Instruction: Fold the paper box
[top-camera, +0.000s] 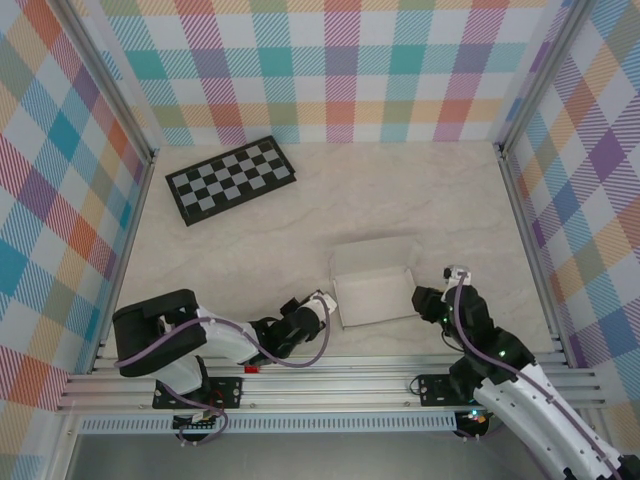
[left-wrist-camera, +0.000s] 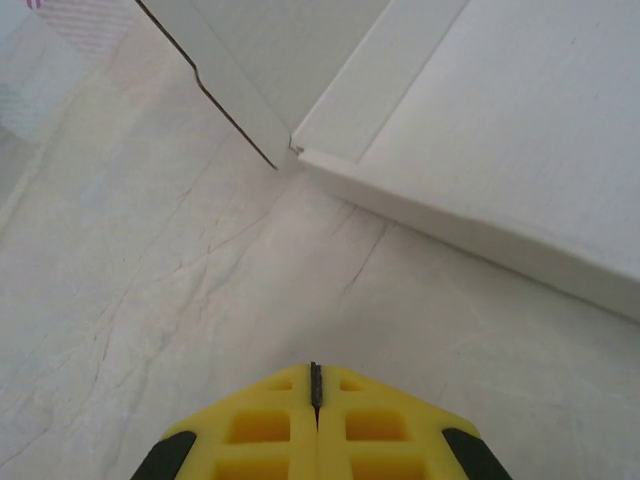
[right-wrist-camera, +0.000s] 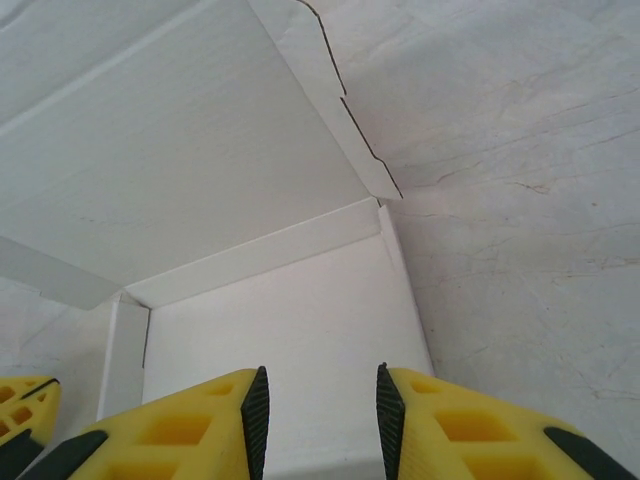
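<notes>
item: paper box (top-camera: 372, 290), white card. sits low-centre on the tabletop (top-camera: 300, 220), between my two claws. side walls are up; lid flap (top-camera: 372, 253) is open and leans away from the arms. closing not yet done, in my judgement.

left claw (top-camera: 318, 300): jaws pressed together, empty, just beside the box's left wall; i see no contact.

right claw (top-camera: 425, 298): jaws parted, nothing between them, at the box's right wall, pointing in over its floor.

checkerboard (top-camera: 230, 180): far left, well apart from the box; no bearing.

risks, as i judge them:
- the box is light and nothing pins it, so a push on the lid could slide or spin it.
- the parted jaws coming down could crush the thin right wall.
- the lid's side flaps could catch outside the walls and crease.
</notes>
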